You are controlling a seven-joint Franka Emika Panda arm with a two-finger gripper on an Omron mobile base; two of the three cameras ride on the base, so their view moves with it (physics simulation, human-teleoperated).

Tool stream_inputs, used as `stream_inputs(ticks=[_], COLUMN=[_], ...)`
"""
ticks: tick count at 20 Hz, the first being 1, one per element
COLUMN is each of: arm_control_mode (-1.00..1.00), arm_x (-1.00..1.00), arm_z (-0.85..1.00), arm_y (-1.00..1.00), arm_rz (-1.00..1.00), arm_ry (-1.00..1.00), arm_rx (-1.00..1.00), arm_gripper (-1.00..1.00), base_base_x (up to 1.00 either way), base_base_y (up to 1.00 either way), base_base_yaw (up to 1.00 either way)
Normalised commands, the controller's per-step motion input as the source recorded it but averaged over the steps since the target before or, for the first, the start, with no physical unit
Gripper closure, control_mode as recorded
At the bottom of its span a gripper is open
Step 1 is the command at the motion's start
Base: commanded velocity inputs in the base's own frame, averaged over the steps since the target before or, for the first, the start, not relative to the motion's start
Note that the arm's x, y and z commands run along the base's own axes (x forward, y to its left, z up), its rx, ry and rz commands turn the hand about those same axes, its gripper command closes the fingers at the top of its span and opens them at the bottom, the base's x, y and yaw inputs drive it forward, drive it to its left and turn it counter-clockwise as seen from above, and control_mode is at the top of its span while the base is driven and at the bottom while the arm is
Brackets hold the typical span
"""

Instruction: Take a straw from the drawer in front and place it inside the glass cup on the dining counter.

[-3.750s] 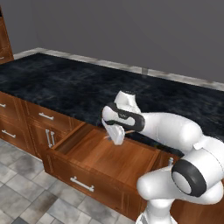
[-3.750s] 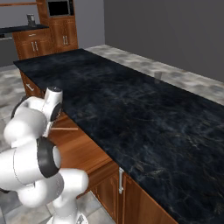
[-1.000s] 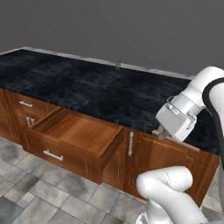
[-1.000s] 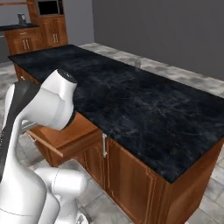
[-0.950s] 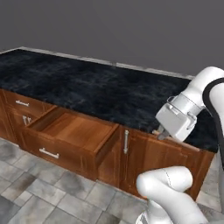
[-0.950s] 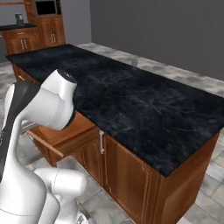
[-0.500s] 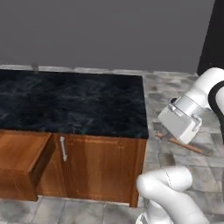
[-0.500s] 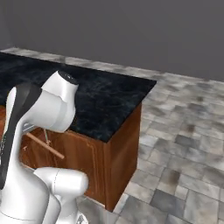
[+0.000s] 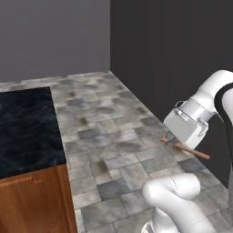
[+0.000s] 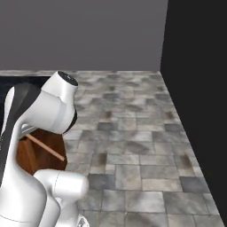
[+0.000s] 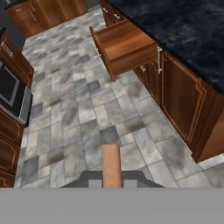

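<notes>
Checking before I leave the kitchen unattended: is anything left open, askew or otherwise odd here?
The drawer still stands pulled out from the dining counter, seen in the hand view. The straw sticks out sideways from the shut gripper, carried over bare floor, away from the counter.

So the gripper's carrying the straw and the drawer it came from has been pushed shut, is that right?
Not quite. The gripper is shut on the straw, but the drawer is open: the hand view shows it pulled out from the dining counter cabinets over the tiled floor.
</notes>
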Motion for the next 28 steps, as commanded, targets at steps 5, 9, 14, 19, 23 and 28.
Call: stream_inputs(ticks=[5, 9, 14, 19, 23, 28], arm_control_mode=[1.00, 1.00, 1.00, 1.00, 1.00, 1.00], arm_x=[0.00, 0.00, 0.00, 0.00, 0.00, 0.00], arm_z=[0.00, 0.00, 0.00, 0.00, 0.00, 0.00], arm_y=[0.00, 0.00, 0.00, 0.00, 0.00, 0.00], arm_rz=[0.00, 0.00, 0.00, 0.00, 0.00, 0.00], arm_ry=[0.00, 0.00, 0.00, 0.00, 0.00, 0.00], arm_rx=[0.00, 0.00, 0.00, 0.00, 0.00, 0.00], arm_gripper=[1.00, 1.00, 1.00, 1.00, 1.00, 1.00], base_base_x=[0.78, 1.00, 1.00, 1.00, 1.00, 1.00], base_base_y=[-0.82, -0.67, -0.20, 0.00, 0.00, 0.00], base_base_yaw=[-0.15, 0.04, 0.00, 0.00, 0.06, 0.26])
